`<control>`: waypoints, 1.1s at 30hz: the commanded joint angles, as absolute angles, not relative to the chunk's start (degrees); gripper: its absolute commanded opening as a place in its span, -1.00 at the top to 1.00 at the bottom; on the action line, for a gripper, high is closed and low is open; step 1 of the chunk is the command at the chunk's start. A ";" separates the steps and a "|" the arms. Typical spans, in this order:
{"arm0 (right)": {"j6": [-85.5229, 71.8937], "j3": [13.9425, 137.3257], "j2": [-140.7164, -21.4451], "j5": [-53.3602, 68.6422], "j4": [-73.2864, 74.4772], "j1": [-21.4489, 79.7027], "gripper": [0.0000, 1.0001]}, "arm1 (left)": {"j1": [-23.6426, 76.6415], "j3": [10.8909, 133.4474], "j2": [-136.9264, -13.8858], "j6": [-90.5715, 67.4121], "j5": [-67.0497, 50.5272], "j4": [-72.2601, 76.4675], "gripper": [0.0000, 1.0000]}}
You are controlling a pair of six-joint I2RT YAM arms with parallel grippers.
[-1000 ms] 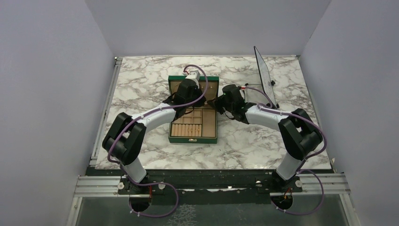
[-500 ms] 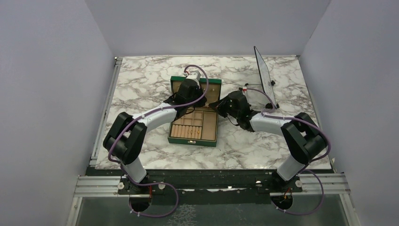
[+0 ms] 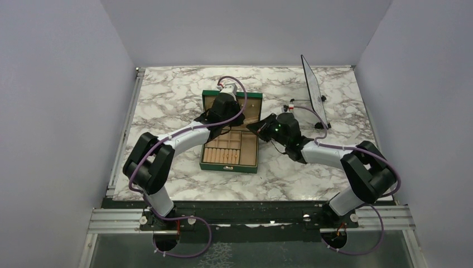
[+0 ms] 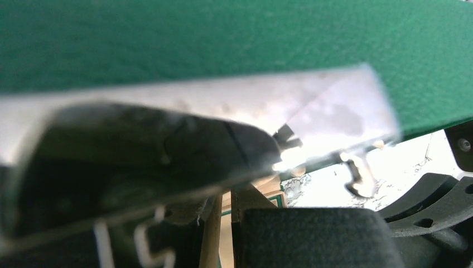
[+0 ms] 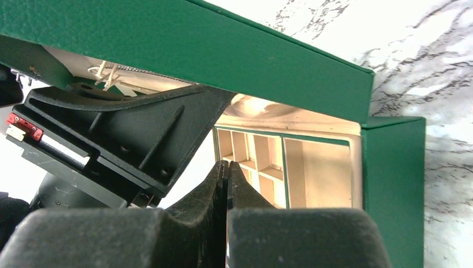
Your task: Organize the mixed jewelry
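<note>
A green jewellery box (image 3: 228,167) with tan compartments sits mid-table, its lid (image 3: 254,109) raised at the back. My left gripper (image 3: 224,106) is at the lid. In the left wrist view the green lid (image 4: 223,33) fills the top, and a thin tan edge stands between the fingers of the left gripper (image 4: 223,223); how the jaws stand is unclear. My right gripper (image 5: 227,166) is shut with nothing in it, pointing into the box (image 5: 390,184) under the half-raised lid (image 5: 223,50). In the top view the right gripper (image 3: 252,125) is by the box's right side. The mixed jewelry cannot be made out.
A dark flat panel (image 3: 312,89) stands upright at the back right. The left arm's black gripper body (image 5: 111,139) sits under the lid, close to my right fingertips. Marble tabletop (image 3: 167,100) surrounds the box.
The right arm's elbow swung out to the right and nearer, and its wrist turned beside the box's right edge. The box shifted slightly. The left arm barely moved.
</note>
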State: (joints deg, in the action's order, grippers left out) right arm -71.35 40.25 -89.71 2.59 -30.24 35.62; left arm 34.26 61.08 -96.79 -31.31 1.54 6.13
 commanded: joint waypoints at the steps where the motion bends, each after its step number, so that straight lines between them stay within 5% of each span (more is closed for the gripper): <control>1: -73.44 38.19 -86.38 -2.58 -26.52 35.69 0.90 | 34.10 63.51 -96.33 -31.73 2.73 6.64 0.77; 21: -59.79 43.33 -72.17 -6.06 -10.59 33.84 0.59 | 33.62 58.25 -82.83 -29.69 -19.42 3.04 0.15; 24: -54.86 46.84 -71.01 -6.07 -7.23 33.75 0.43 | 32.96 56.93 -78.43 -28.87 -17.57 0.71 -0.01; 29: -45.46 57.08 -72.37 -7.12 2.08 33.74 -0.21 | 31.40 57.23 -69.38 -26.81 -7.72 -11.31 -0.51; 33: -41.59 64.13 -75.04 -11.28 8.86 33.60 -0.33 | 31.16 56.22 -60.37 -25.40 3.27 -19.32 -0.88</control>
State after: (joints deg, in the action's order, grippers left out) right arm -49.04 58.08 -72.93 -5.93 -0.10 33.91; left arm 31.51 57.23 -68.62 -27.90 -9.37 -8.97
